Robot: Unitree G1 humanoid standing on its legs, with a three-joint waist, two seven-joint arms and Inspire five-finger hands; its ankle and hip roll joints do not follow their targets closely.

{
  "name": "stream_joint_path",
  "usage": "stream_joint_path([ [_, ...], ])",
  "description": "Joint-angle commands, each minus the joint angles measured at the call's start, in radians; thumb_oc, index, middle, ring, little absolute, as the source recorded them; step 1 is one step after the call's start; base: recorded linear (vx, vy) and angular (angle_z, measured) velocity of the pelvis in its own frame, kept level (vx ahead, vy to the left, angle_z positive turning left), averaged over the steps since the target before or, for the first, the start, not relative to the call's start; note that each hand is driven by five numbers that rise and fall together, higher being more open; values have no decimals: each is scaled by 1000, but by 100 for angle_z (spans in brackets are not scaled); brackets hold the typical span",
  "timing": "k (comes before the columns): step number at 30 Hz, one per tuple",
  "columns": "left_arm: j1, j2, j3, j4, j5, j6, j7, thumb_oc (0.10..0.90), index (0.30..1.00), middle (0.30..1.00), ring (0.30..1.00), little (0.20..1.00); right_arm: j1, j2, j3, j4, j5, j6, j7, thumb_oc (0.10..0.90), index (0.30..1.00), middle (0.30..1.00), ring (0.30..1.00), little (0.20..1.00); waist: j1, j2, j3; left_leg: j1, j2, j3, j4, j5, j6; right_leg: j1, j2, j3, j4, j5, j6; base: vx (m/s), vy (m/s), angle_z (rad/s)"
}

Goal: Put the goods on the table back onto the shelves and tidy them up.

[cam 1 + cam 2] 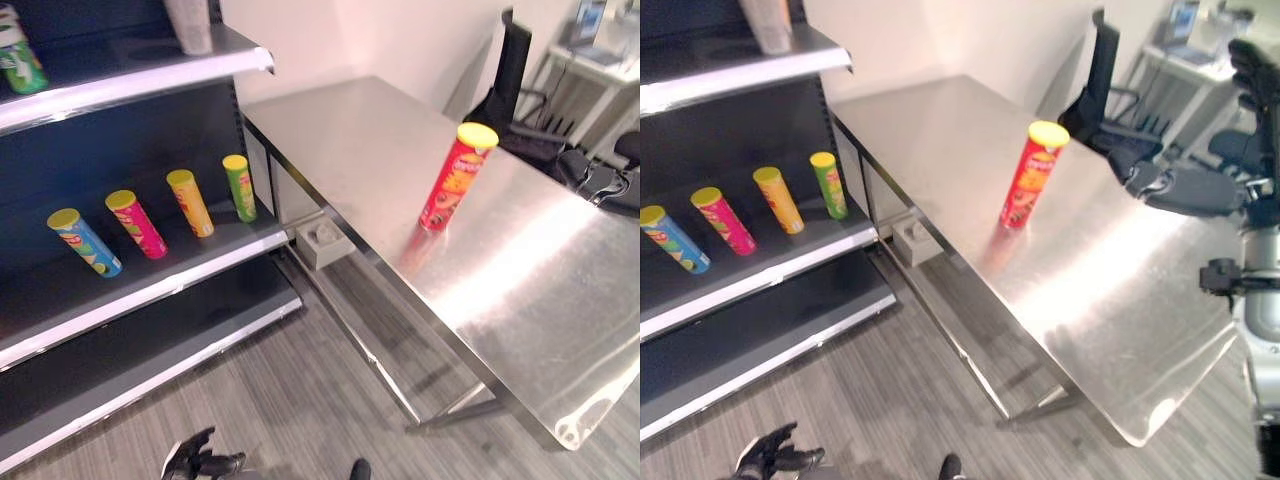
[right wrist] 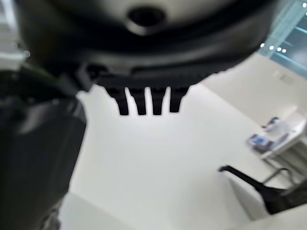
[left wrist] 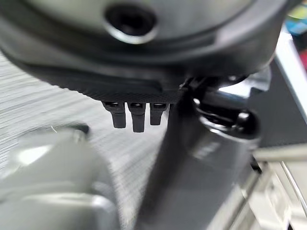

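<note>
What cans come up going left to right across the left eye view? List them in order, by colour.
Green can on the top shelf → blue can → pink can → orange-yellow can → green can on the middle shelf → red can standing upright on the steel table.

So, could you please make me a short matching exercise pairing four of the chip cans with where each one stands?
Cans:
1. red can
2. blue can
3. pink can
4. green can

Places:
A. leftmost in the shelf row
B. upright on the steel table
C. rightmost in the shelf row
D. second from the left in the shelf row

Pairs: 1-B, 2-A, 3-D, 4-C
</note>
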Motion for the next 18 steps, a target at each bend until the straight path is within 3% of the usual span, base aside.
stream_joint_path([
  [1, -24, 62, -34, -18, 14, -43, 4, 800, 900, 900, 900, 900, -184, -73, -1, 23, 40, -81, -54, 800, 900, 900, 900, 900, 71, -12, 2, -63, -24, -16, -30, 19, 36, 76, 57, -2, 14, -141, 95, 87, 63, -30],
  [3, -27, 60, -33, -15, 2, -47, 13, 800, 900, 900, 900, 900, -220, -74, 47, 29, 49, -79, -44, 800, 900, 900, 900, 900, 78, 3, -2, -37, -54, -81, -87, 18, 33, 82, 66, 31, 14, -141, 99, 110, 73, -85],
  [5, -24, 53, -41, -8, 1, -51, 16, 800, 900, 900, 900, 900, -239, -60, 68, 35, 87, -85, -26, 800, 900, 900, 900, 900, 73, 14, -15, 2, -68, -99, -108, 16, 33, 97, 60, 52, 14, -148, 105, 166, 149, -92],
  [8, -26, 57, -47, 21, 9, -51, 1, 800, 900, 900, 900, 900, -259, -73, 147, 71, 140, -69, 49, 800, 900, 900, 900, 900, 69, 8, -50, 70, -81, -52, -155, 12, 48, 116, 31, 68, 15, -148, 115, 229, 201, -60],
  [18, -9, 54, -38, 61, 15, -56, -4, 800, 900, 900, 900, 900, -338, -69, 271, 122, 101, -37, 81, 800, 900, 900, 900, 900, 76, -6, -82, 147, -110, 24, -184, -33, 92, 100, -23, 101, 33, -127, 151, 84, 102, -15],
])
